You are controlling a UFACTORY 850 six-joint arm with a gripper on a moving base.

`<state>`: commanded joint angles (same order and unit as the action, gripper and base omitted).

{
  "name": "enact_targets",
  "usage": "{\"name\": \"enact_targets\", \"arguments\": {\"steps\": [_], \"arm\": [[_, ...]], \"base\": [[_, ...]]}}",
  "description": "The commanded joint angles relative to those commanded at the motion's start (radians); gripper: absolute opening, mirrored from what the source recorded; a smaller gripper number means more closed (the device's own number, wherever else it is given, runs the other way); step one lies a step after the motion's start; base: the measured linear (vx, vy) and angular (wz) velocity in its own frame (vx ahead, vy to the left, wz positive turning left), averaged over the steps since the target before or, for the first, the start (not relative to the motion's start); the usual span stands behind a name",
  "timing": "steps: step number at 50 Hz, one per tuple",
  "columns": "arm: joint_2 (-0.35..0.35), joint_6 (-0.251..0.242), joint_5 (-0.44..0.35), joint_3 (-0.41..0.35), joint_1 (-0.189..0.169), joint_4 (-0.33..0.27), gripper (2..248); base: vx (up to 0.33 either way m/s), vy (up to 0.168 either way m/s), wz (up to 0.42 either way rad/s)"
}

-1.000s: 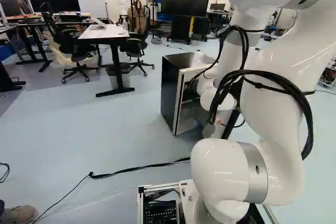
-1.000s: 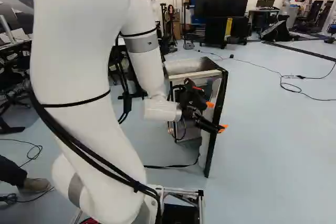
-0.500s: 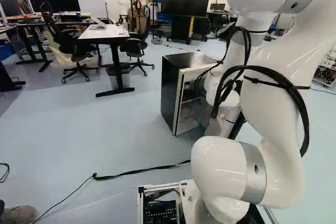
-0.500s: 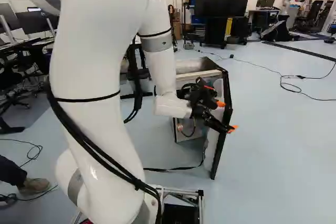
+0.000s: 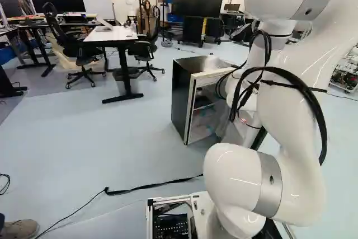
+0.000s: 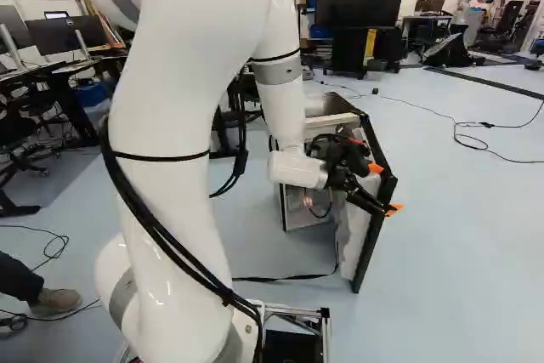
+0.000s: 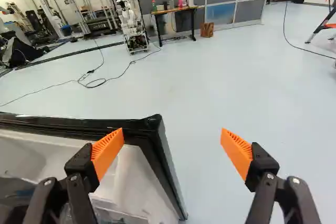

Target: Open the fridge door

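In total there are one fridge [image 5: 183, 96], two orange pads [image 7: 107, 151], one shoe [image 5: 20, 228], one white table [image 5: 111, 35], two chairs [image 5: 79, 47] beside it.

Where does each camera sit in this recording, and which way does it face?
Left base view: behind the arm's left, looking ahead at the black box-shaped fridge; the jointed white arm stands right of the middle.
Right base view: behind its right, looking ahead at the open black-edged fridge door; arm and black, orange-padded fingers show.
Wrist view: on the wrist, looking along the spread fingers past the door's corner.
Both base views share fridge and arm.
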<state>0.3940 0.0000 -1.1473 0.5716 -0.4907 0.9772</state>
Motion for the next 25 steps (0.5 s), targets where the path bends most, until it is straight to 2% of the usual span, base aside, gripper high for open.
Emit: {"name": "enact_targets", "arguments": {"steps": [25], "arm": [[0.092, 0.000, 0.000, 0.131, -0.072, 0.000, 247]], "base": [[0.000, 0.000, 0.000]]}}
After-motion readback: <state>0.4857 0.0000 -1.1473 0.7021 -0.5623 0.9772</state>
